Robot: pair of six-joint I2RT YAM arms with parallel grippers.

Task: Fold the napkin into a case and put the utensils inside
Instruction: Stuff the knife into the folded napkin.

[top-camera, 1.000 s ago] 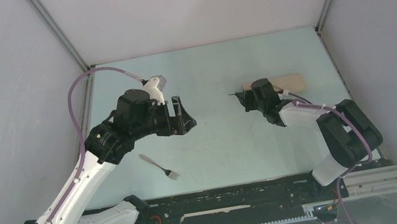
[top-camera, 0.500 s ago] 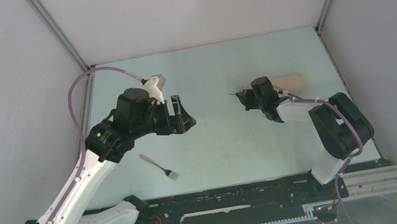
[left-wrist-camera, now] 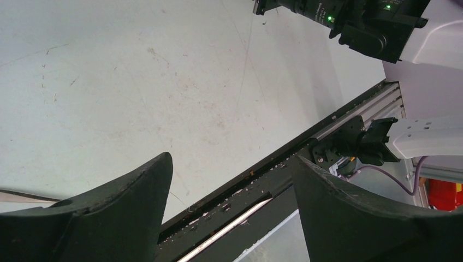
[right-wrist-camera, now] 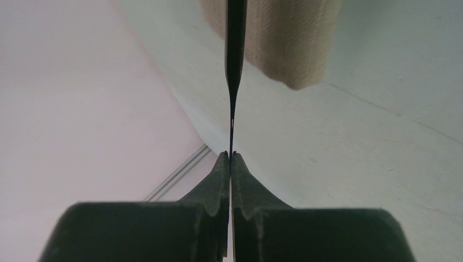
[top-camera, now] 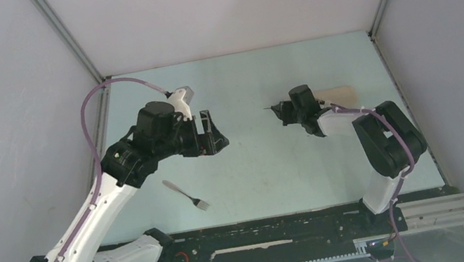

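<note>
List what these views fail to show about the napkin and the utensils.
- napkin: top view, the right arm covers its left end; right wrist view, the top edge cuts it. Pocket opening unseen.
- black utensil in the right gripper: right wrist view, edge-on and cut by the top edge. Knife or fork unclear.
- fork: top view only, too small for detail.

Bare tabletop (top-camera: 264, 168) lies open between the two arms, broken only by a fork (top-camera: 186, 194) near the left arm (top-camera: 96, 210). The right gripper (right-wrist-camera: 230, 158), clamped on a black utensil (right-wrist-camera: 235, 49), crowds the left end of the napkin (top-camera: 342, 92); the side wall (top-camera: 460, 64) stands close beyond.
</note>
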